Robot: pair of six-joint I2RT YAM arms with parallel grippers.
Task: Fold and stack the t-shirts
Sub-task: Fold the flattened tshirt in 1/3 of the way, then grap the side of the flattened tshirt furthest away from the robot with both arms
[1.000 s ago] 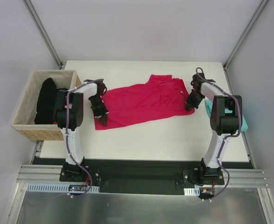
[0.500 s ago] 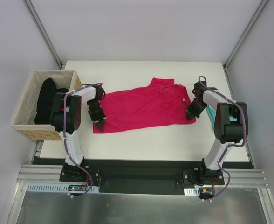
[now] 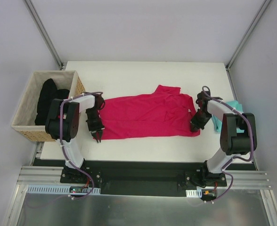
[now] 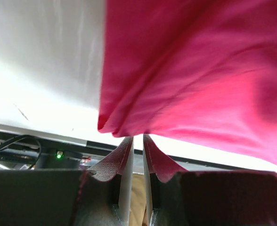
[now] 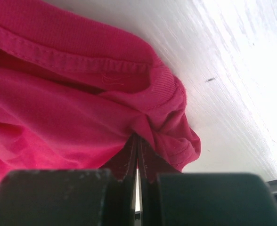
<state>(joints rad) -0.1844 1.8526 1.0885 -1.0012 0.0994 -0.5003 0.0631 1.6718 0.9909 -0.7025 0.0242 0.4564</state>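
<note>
**Inspector:** Crimson shirt (image 3: 148,115), position?

**Assistant:** It lies nearer the front edge of the tabletop (image 3: 143,77) than a second ago. It is drawn out longer and flatter between the two arms.

**Inspector:** Jaws?

**Assistant:** The left jaws are slightly apart and empty, just past the hem at the shirt's left end. The right jaws are shut tight on a bunched fold by a ribbed edge at its right end.

**Inspector:** Bearing on the task?

**Assistant:** Spreading looks nearly done and no fold has been made in the crimson shirt yet. The teal shirt (image 3: 232,104) lies folded flat at the right edge, partly behind the right arm.

**Inspector:** Surface and room?

**Assistant:** The tabletop is smooth and white, with pale walls and metal corner posts around it. A wicker basket (image 3: 35,133) at the left holds dark clothing (image 3: 49,101).
</note>
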